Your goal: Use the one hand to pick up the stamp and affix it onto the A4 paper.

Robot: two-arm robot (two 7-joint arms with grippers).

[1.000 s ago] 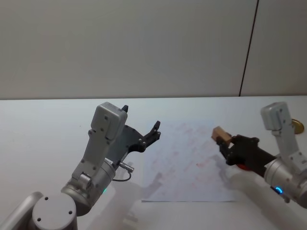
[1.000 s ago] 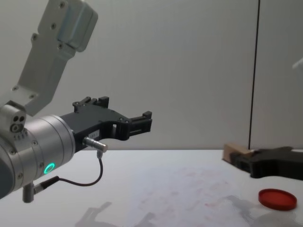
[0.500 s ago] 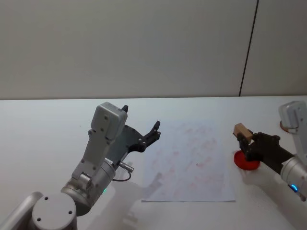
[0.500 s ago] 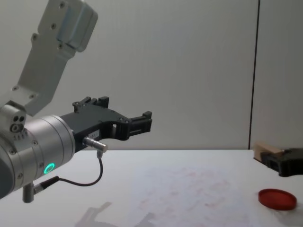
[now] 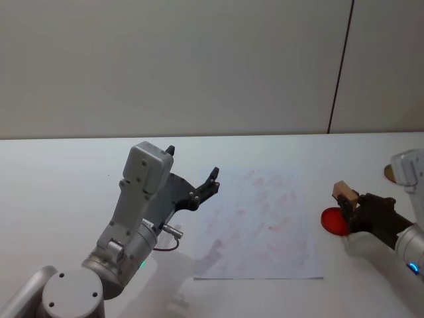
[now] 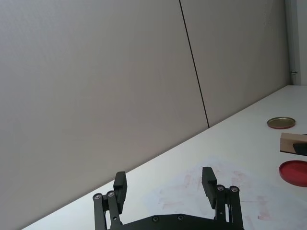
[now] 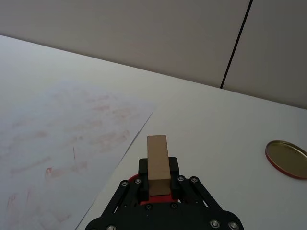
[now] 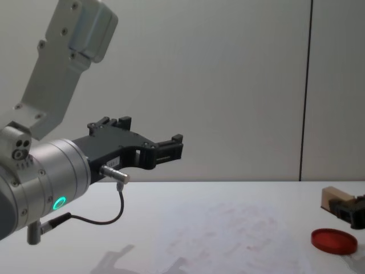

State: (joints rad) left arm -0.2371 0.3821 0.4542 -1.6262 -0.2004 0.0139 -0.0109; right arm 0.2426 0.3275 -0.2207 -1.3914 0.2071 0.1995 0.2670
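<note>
Head view: right gripper (image 5: 349, 204) fingers clamp the stamp (image 5: 344, 193) above red ink pad (image 5: 333, 220); no readable writing.

White bench (image 5: 59, 172) with three things laid on it

The A4 paper (image 5: 262, 225) is laid mid-bench; a red ink pad (image 5: 333, 220) is set nearer the right edge, a brass lid (image 7: 286, 158) beyond it.

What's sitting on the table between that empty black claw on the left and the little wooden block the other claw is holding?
The A4 paper, marked with faint red stamp prints, lies between the left gripper and the stamp held by the right gripper, as seen in the head view.
</note>
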